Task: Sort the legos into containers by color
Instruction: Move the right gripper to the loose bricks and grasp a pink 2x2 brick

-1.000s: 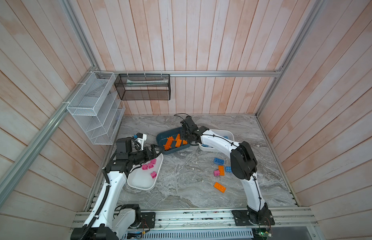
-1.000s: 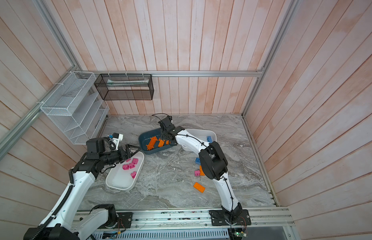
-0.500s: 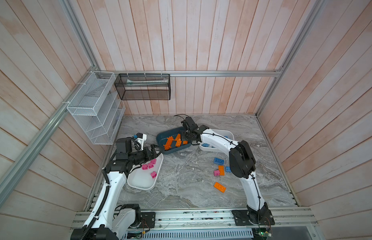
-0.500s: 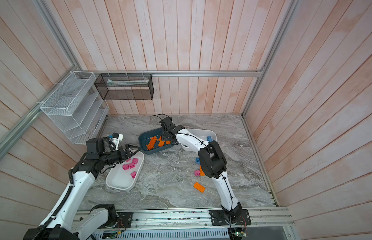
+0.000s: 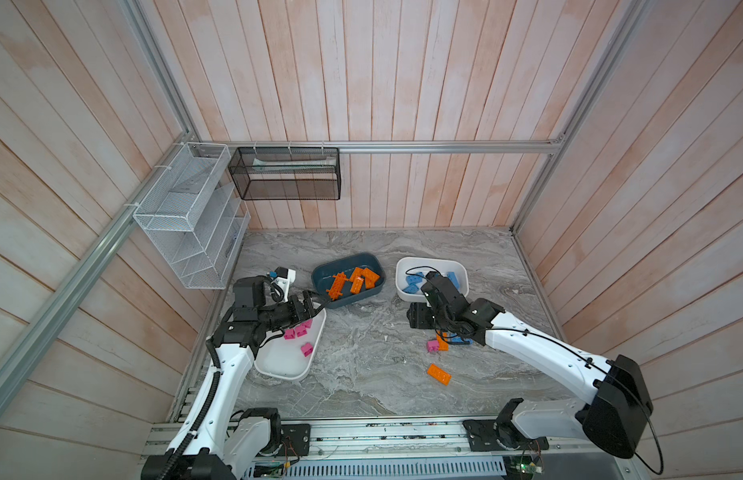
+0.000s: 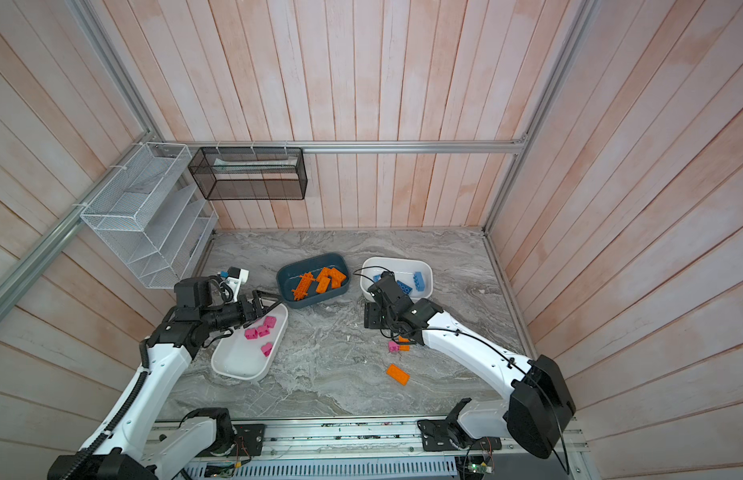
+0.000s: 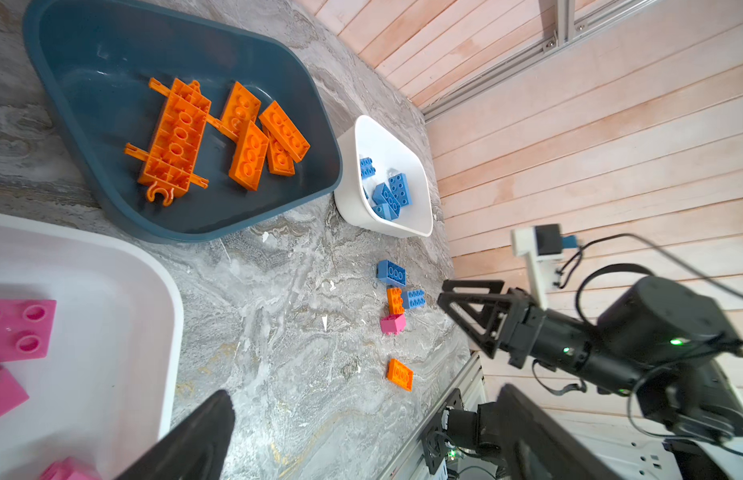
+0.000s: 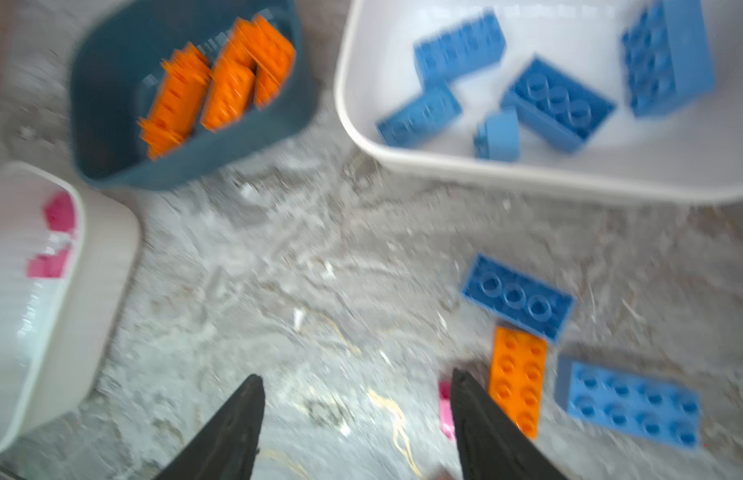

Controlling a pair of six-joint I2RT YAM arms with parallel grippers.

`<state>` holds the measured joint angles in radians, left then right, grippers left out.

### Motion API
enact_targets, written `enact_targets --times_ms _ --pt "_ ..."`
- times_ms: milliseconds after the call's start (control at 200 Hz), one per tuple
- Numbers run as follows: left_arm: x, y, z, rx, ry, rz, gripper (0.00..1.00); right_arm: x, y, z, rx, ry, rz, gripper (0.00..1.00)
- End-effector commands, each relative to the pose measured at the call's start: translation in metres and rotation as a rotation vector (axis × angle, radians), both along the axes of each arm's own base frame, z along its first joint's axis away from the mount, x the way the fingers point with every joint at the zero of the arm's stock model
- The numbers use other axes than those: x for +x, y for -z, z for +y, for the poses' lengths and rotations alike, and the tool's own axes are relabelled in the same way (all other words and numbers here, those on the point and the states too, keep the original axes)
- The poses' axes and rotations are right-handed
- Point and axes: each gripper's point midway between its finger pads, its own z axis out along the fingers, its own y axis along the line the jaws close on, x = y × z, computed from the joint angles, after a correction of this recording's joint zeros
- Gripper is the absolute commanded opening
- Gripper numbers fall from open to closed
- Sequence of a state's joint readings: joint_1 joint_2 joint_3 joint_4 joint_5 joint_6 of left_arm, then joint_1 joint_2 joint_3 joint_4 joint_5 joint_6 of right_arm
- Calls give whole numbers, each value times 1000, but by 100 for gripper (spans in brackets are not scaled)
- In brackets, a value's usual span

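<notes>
Here the right gripper (image 8: 356, 376), a second ago low over the dark teal tub (image 5: 332, 266) with fingers nearly shut, has drawn back to the right half of the marble worktop (image 5: 361, 386). Its fingers now stand partly spread with nothing between them, and its wrist view is smeared by motion. By inference an orange brick has just been delivered: several orange bricks (image 7: 247, 156) and the long spiky orange piece (image 7: 174, 141) lie in that tub.

The left gripper (image 5: 322, 302) has not moved: fingers wide, empty, over the far corner of the left white tub (image 5: 282, 365), which holds the pink bricks (image 5: 300, 331). The right white tub (image 5: 403, 266) holds the blue bricks (image 8: 559, 104).

Five pieces remain loose. A tight cluster lies toward the worktop's right edge: two loose blue bricks (image 7: 391, 272), a clustered orange brick (image 7: 395, 300) touching or nearly touching them, and a loose pink brick (image 7: 392, 323) just beside it. A lone orange brick (image 5: 439, 374) lies nearer the front edge, clear on all sides.

The worktop's centre is bare, giving open passage to all three tubs. The cluster itself offers little finger room.
</notes>
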<state>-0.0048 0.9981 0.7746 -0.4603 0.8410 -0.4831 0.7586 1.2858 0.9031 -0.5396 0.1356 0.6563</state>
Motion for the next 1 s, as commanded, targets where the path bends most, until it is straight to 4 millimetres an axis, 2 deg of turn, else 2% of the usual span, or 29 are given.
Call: enact_targets --times_ms 0,200,290,450,585,750,995 --pt "-4 -1 -10 -34 40 -15 100 -19 24 -18 -47 12 41 70" --pt "-7 -4 -15 -41 56 -19 100 -14 49 -27 -110 -24 -8 66" --pt "-8 -4 -14 -36 55 -17 100 -14 62 -34 -163 -28 26 64" --pt "-9 -3 -14 -36 53 -15 100 -16 79 -34 -199 -53 72 60" --pt "-9 -5 -14 -34 54 -20 100 -16 88 -36 -219 -48 94 54" --pt "-7 -6 -14 -31 53 -21 100 -13 93 -29 -205 -61 105 44" --pt "-9 -6 -13 -23 54 -23 100 -21 102 -31 -223 -65 162 38"
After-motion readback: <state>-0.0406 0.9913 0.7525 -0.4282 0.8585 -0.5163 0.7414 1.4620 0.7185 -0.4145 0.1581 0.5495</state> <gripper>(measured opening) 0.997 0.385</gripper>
